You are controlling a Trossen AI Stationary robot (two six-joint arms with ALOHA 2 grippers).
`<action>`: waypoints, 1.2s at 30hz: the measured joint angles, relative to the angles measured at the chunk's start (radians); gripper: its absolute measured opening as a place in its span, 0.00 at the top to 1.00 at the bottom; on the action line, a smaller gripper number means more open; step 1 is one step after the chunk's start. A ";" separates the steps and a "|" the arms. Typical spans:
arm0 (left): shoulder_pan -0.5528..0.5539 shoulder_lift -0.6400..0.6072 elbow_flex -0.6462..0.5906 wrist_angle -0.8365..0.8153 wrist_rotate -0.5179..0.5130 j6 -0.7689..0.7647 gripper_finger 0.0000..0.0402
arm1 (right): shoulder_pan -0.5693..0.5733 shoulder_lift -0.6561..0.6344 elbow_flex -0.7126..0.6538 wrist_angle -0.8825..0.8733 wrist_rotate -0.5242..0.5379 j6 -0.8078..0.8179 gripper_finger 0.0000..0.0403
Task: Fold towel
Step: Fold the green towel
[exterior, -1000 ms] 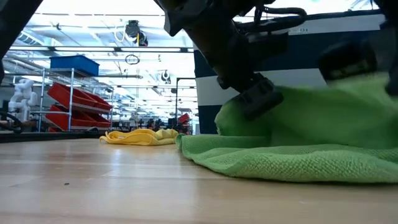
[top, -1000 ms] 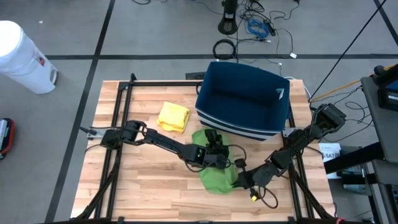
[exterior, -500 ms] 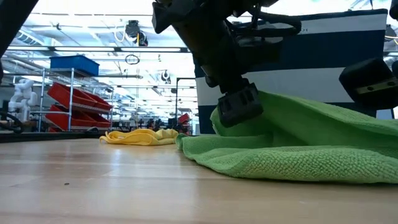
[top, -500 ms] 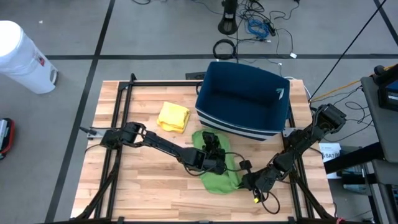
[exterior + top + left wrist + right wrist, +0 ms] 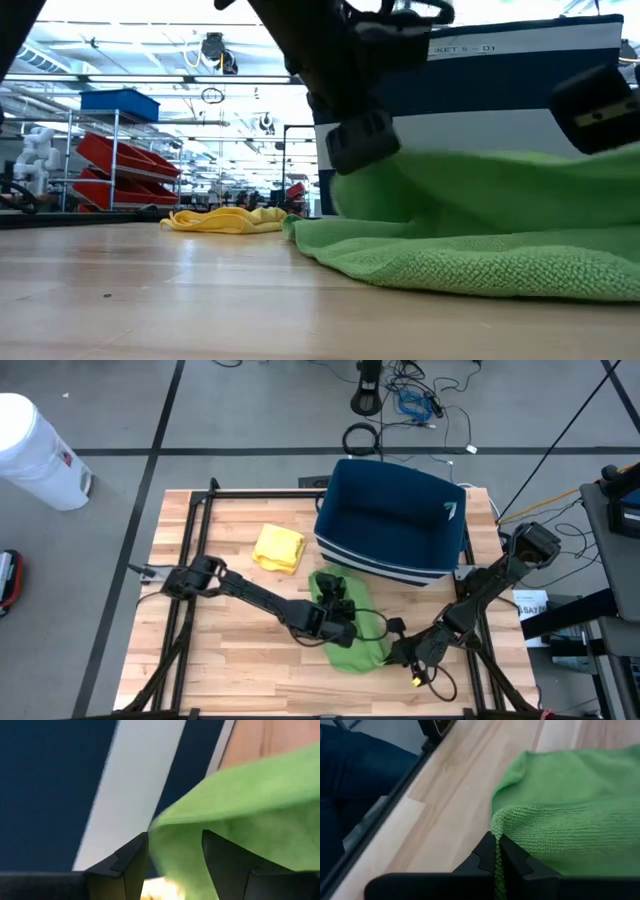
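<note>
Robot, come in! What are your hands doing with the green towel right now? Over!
Left gripper fingers part open at green towel. Right gripper shut on its edge. Towel bunched beside blue bin. Yellow cloth clear of the work.

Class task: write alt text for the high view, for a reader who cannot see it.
From above, two dark robot arms meet over a green towel on a wooden table, the left tool part open at it and the right tool gripping part of it. A dark blue bin stands just behind the towel, with a yellow cloth lying to its left.
</note>
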 joint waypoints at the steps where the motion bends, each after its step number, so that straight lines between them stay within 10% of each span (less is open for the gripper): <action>1: 0.004 0.000 0.000 -0.024 0.001 -0.018 0.52 | 0.000 -0.009 0.000 0.001 -0.001 -0.006 1.00; 9: 0.004 0.000 0.000 -0.090 0.049 -0.087 0.52 | 0.000 -0.044 0.000 -0.013 -0.001 -0.009 1.00; 27: 0.105 0.000 -0.072 -0.124 0.560 -0.268 0.52 | 0.035 -0.044 0.000 -0.029 0.000 0.022 1.00; 36: 0.127 -0.074 -0.071 -0.125 0.572 -0.255 0.52 | 0.039 -0.044 0.000 -0.068 0.000 0.048 1.00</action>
